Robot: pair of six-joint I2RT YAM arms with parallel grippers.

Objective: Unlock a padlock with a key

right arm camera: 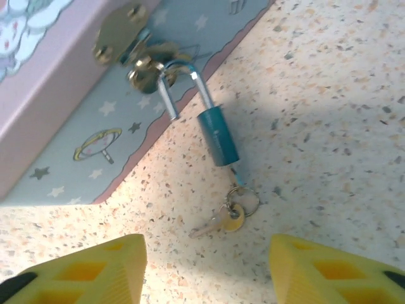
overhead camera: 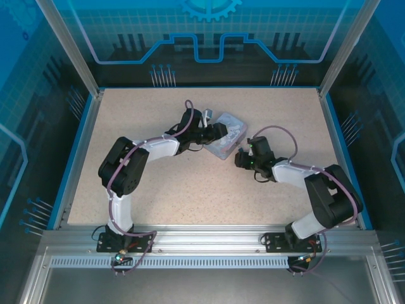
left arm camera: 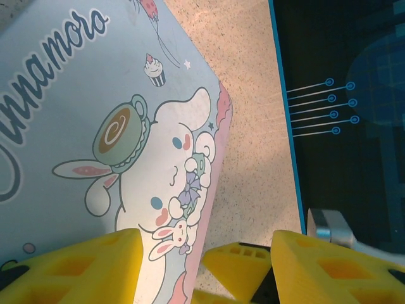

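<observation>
The right tool [right arm camera: 209, 269], seen from the right wrist, has its two yellow fingers [right arm camera: 82, 269] spread wide. Nothing is between them but the speckled worktop [right arm camera: 329, 95]. Just past the fingers lies the key [right arm camera: 220, 221], flat on the worktop and hooked on a small ring [right arm camera: 248, 201]. A thin piece runs from the ring up to the bottom of the padlock [right arm camera: 218, 136]; I cannot tell what it is. The padlock is a little teal block lying on the worktop, right beside the tin [right arm camera: 63, 114]. Its metal loop goes through the gold clasp [right arm camera: 126, 38] on the tin's side. One end of the loop sits in the block and the other end sticks out free.

The left tool [left arm camera: 212, 269], seen from the left wrist, is spread wide too. One yellow finger is over the tin's lid with the cartoon puppy. The other is past the tin's edge, over the worktop.

From above, both arms reach from the near edge to the middle of the worktop. The left tool hovers over the tin's left side. The right tool is just beside its near right corner.
</observation>
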